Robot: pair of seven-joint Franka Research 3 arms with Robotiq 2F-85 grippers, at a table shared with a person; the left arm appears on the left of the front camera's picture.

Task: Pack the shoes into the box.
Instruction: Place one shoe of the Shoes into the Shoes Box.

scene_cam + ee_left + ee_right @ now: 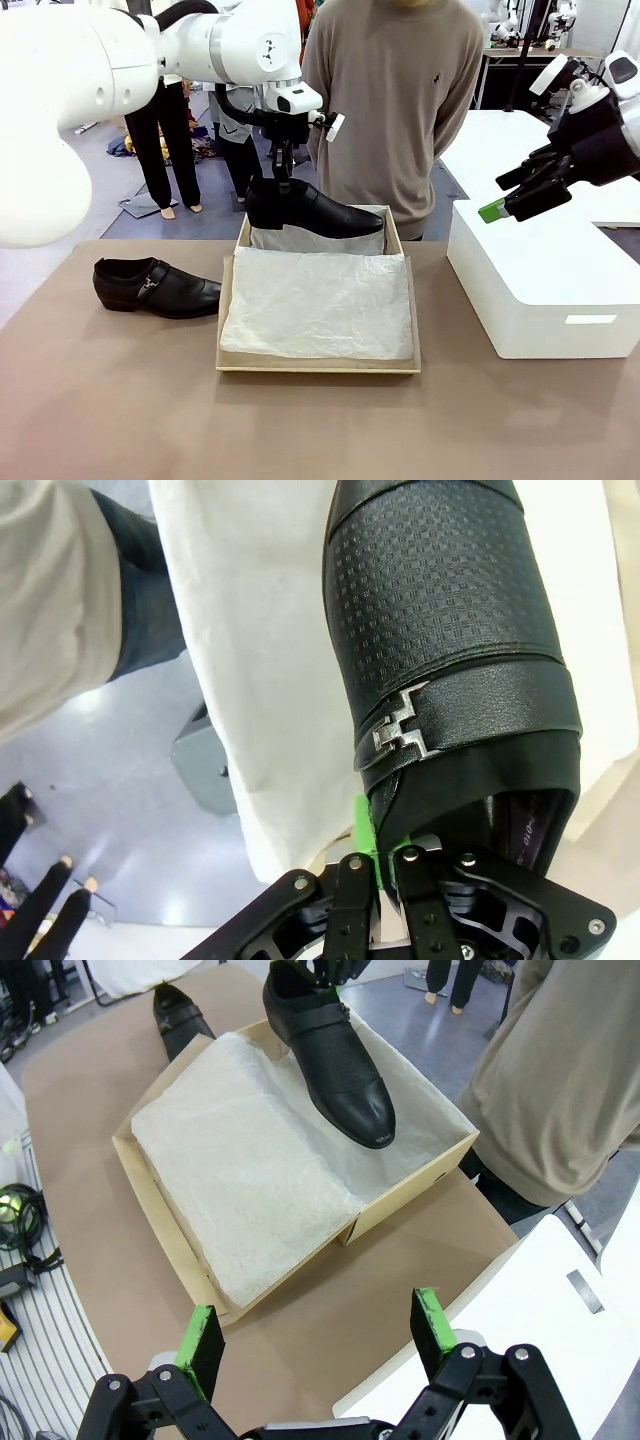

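The left gripper (284, 178) is clamped on the side rim of one shoe (318, 210), above the 12 o'clock end of the box (320, 367). The other shoe (155, 285) lies at the box's 9 o'clock. The right gripper (315, 1332), jaws wide apart, hangs at 3 o'clock.

The left gripper (385, 858) comes up from the bottom edge. Its black fingers are closed on the side rim of a black shoe (440, 620), and the rim sits between them. One green pad (364, 825) presses on the outside of the rim. The shoe points away from the gripper, and the top edge cuts off its toe. Its upper has a fine square pattern, and a strap with a metal buckle (400, 730) crosses it. White tissue paper (260, 660) lies under the shoe. At the left I see a person's beige garment (50, 600) and grey floor (150, 810).
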